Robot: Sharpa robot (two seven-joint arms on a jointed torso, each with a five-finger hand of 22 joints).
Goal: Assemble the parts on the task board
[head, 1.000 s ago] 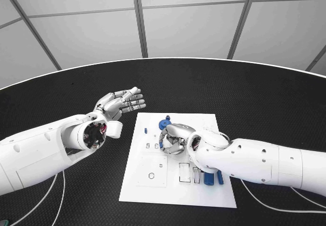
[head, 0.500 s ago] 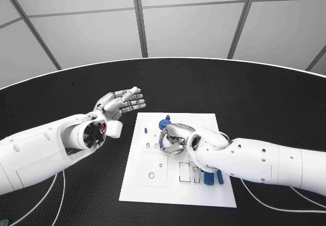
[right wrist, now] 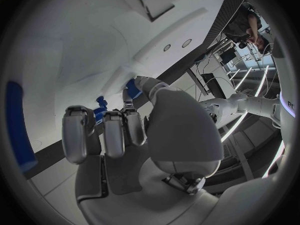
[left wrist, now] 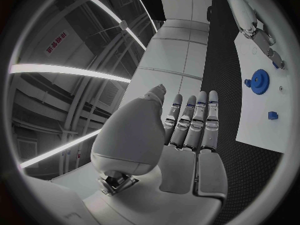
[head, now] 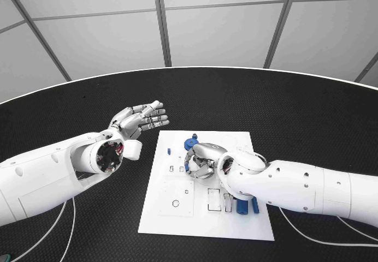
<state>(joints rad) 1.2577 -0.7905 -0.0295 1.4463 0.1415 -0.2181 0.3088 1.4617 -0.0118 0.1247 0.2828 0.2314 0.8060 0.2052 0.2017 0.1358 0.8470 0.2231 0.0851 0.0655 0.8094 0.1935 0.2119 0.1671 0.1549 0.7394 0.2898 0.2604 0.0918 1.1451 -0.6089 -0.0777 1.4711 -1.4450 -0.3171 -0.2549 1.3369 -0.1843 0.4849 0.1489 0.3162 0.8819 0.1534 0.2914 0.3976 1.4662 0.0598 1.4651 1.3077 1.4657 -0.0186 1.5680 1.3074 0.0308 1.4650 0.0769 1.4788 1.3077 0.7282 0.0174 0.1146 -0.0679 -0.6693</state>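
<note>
- Head view: the white rectangular task board (head: 177, 210) lies in the middle of the round black table (head: 299, 114), its long axis running from the near edge toward the far edge.
- A blue round gear-shaped part (head: 190, 144) sits on the far half of the board; a small blue block part (head: 167, 151) lies near the board's left edge.
- Two blue bar-shaped parts (head: 253, 205) lie on the board's right side, long axes parallel to the board's long edge, partly covered by the right arm.
- The right hand (head: 203, 159) is over the board just beside the gear, fingers curled downward.
- The left hand (head: 139, 120) is raised beyond the board's far-left corner, holding nothing.
- Left wrist view: the left hand (left wrist: 187, 135) has fingers straight, side by side, palm empty; the gear (left wrist: 257, 79) and small block (left wrist: 272, 115) lie on the board.
- Right wrist view: the right hand (right wrist: 119, 130) has fingers bent onto a small blue part (right wrist: 100, 110); whether it grips that part cannot be determined.
</note>
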